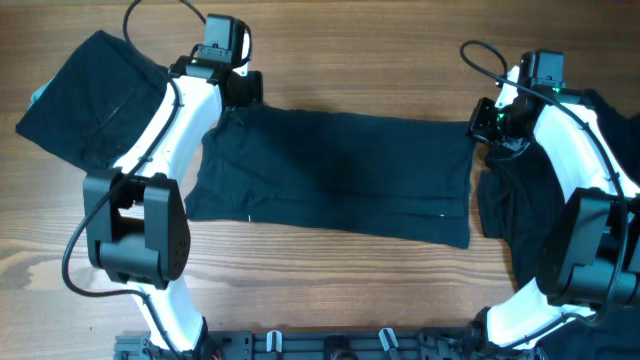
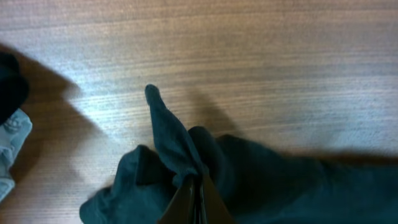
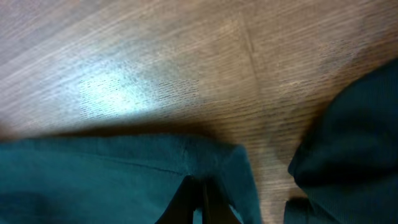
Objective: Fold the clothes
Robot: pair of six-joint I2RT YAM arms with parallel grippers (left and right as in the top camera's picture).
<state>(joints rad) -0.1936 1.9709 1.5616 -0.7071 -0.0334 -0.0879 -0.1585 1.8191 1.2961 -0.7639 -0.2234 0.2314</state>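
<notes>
A dark teal T-shirt [image 1: 340, 175] is stretched across the middle of the wooden table, its far edge held up off it. My left gripper [image 1: 235, 100] is shut on its far left corner, and the bunched fabric [image 2: 180, 155] shows around the closed fingers [image 2: 196, 193] in the left wrist view. My right gripper [image 1: 480, 125] is shut on its far right corner, with the fabric edge [image 3: 124, 174] over the closed fingers [image 3: 202, 199] in the right wrist view. A folded dark garment [image 1: 90, 95] lies at the far left. A dark pile of clothes [image 1: 535, 200] lies at the right under my right arm.
The pile of clothes shows at the right edge of the right wrist view [image 3: 348, 143]. A pale grey-white thing [image 2: 12, 143] shows at the left edge of the left wrist view. The arm bases stand at the table's front edge [image 1: 330, 345].
</notes>
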